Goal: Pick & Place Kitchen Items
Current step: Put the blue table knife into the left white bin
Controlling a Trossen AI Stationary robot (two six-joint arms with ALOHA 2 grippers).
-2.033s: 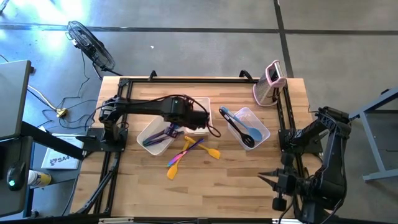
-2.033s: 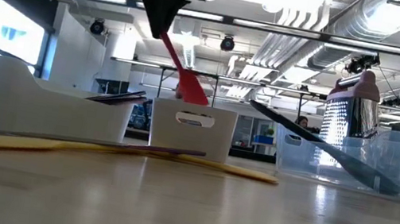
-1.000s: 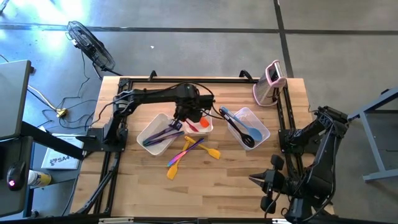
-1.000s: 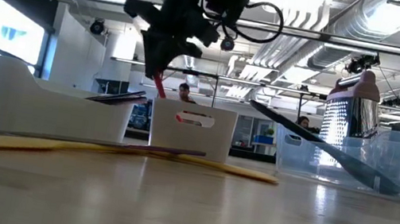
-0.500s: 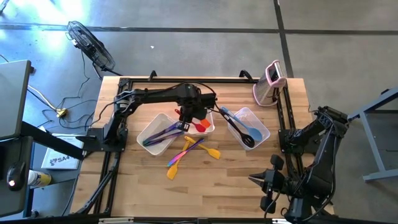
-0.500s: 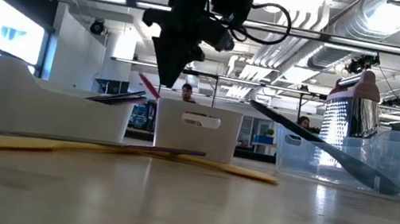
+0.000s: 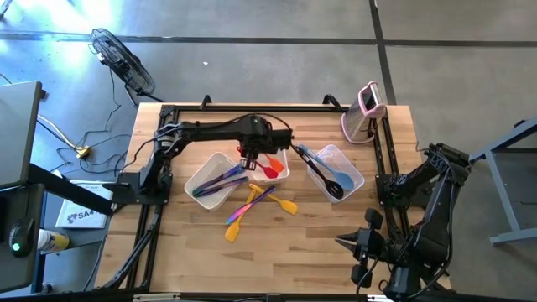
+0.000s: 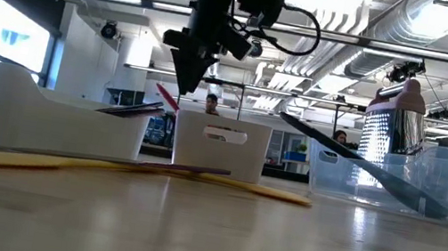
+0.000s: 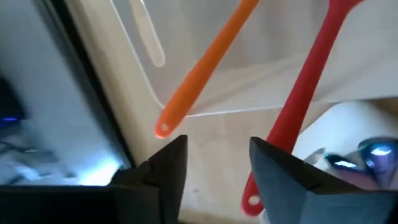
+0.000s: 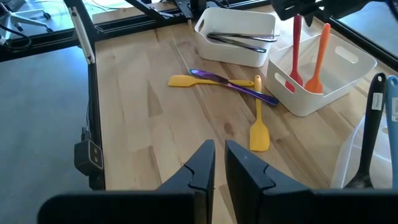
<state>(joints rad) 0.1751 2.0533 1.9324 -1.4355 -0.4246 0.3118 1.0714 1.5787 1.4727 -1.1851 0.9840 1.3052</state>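
Note:
My left gripper (image 7: 249,156) hangs open over the near-left end of the middle white bin (image 7: 284,174); it also shows in the low view (image 8: 187,85). A red spatula (image 9: 298,106) and an orange spatula (image 9: 205,68) lie in that bin, their handles leaning on its rim. The red handle passes beside one finger of my left gripper (image 9: 217,152); I cannot tell if they touch. Yellow and purple utensils (image 7: 256,205) lie crossed on the table. My right gripper (image 10: 219,152) is shut and empty near the table's near right corner (image 7: 340,242).
A white bin (image 7: 201,186) at the left holds purple and dark utensils. A clear tub (image 7: 351,161) at the right holds a light blue and a black utensil. A pink-and-white grater (image 7: 367,109) stands at the far right. Bare wood lies along the near edge.
My left gripper has brought the red spatula down into the middle bin and let it go. The spatula, first hanging below the fingers, now leans in the bin beside the orange one, its handle end sticking out toward the left.

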